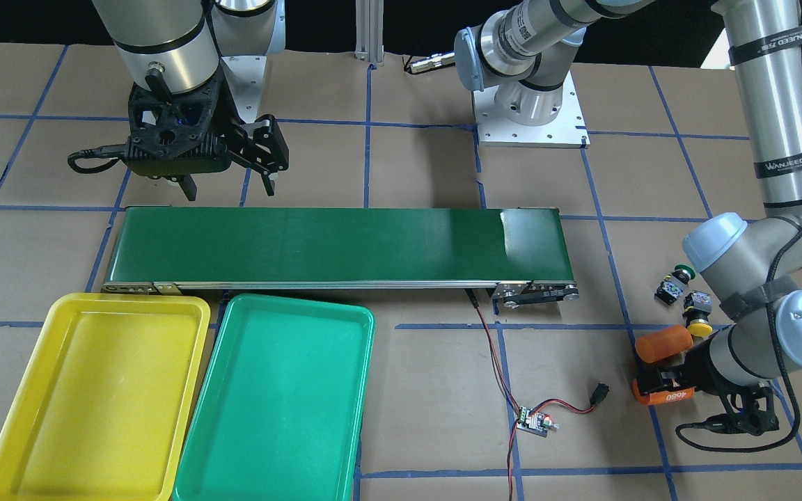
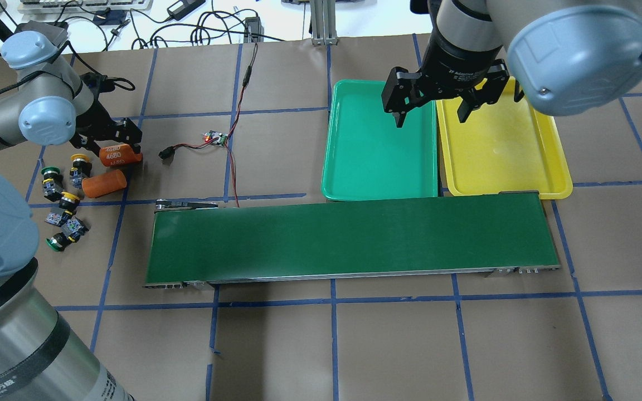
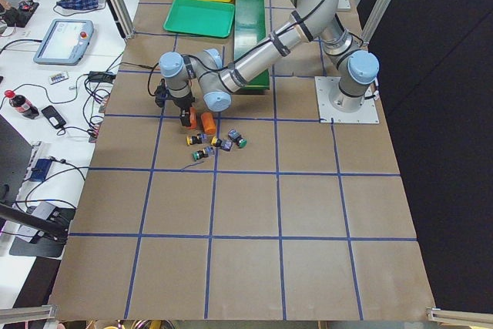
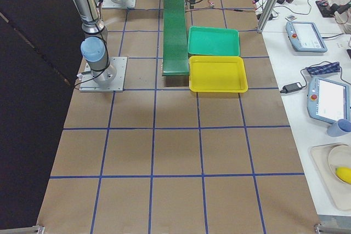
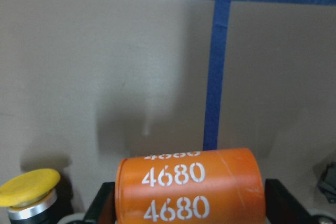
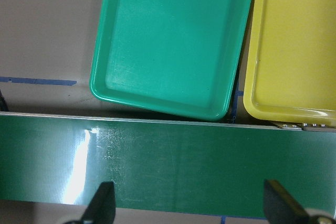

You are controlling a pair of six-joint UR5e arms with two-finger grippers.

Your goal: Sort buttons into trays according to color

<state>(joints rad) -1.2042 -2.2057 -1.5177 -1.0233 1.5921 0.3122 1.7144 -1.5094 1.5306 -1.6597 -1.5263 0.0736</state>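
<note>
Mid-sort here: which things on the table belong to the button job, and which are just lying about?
Job: yellow buttons, green buttons, yellow tray, green tray.

Lying about: orange 4680 cylinder (left claw straddles it), plain orange cylinder, conveyor belt, circuit board with wires.

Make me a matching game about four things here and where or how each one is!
Things:
1. 4680 cylinder
2. buttons
3. green tray
4. right gripper

Places or states:
a. open, holding nothing
b. between the left gripper's fingers
c. empty, right beside the yellow tray
d. loose on the table, near the plain cylinder

Pairs: 1-b, 2-d, 3-c, 4-a
</note>
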